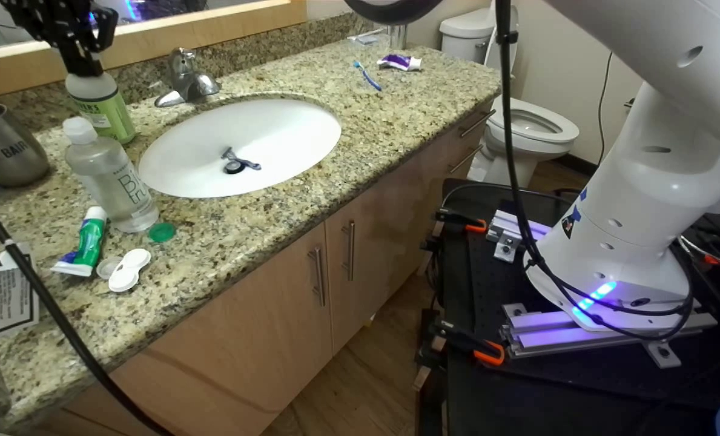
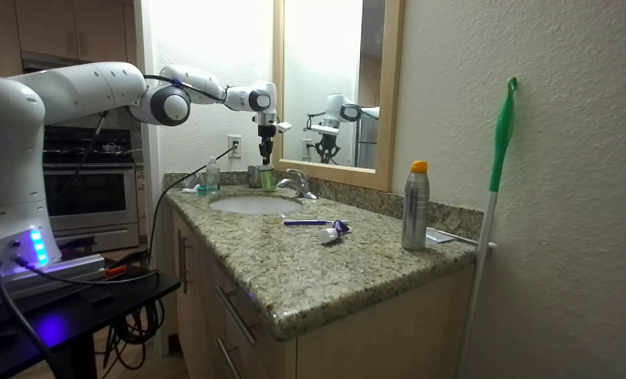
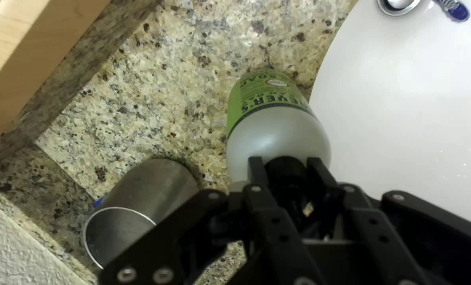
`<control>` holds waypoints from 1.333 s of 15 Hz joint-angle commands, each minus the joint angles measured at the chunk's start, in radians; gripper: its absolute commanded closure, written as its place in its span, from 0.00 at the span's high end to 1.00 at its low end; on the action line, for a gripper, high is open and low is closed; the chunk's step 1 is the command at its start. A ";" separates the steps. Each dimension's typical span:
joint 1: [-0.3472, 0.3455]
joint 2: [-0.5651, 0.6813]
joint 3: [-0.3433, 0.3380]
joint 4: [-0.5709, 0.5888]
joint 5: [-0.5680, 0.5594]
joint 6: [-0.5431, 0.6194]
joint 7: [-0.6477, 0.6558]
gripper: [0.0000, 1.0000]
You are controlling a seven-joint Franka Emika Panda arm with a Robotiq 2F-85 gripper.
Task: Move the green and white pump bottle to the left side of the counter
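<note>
The green and white pump bottle (image 1: 110, 116) has a green label, a whitish upper body and a black pump top. It stands on the granite counter (image 1: 372, 133) between the sink and the steel cup, also in an exterior view (image 2: 268, 180). In the wrist view the bottle (image 3: 273, 126) is seen from above. My gripper (image 3: 285, 162) has a finger on each side of the black pump collar, and both appear to touch it. The gripper also points straight down over the bottle in both exterior views (image 1: 84, 65) (image 2: 266, 159). Most of the pump head is hidden by the fingers.
A steel cup (image 3: 140, 206) stands close beside the bottle. The clear bottle (image 1: 114, 181), green tube (image 1: 88, 241) and contact lens case (image 1: 129, 269) lie toward the counter's front. The sink (image 1: 293, 133) and faucet (image 1: 187, 83) are both on one side of the bottle. A spray can (image 2: 416, 210) stands far off.
</note>
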 commanded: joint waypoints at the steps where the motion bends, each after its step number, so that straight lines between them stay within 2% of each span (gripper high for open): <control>1: 0.004 -0.005 -0.008 -0.026 0.000 0.044 0.079 0.08; 8: -0.008 -0.006 -0.002 -0.032 0.006 0.065 0.212 0.08; 20: -0.005 -0.015 0.000 -0.041 0.005 0.079 0.321 0.08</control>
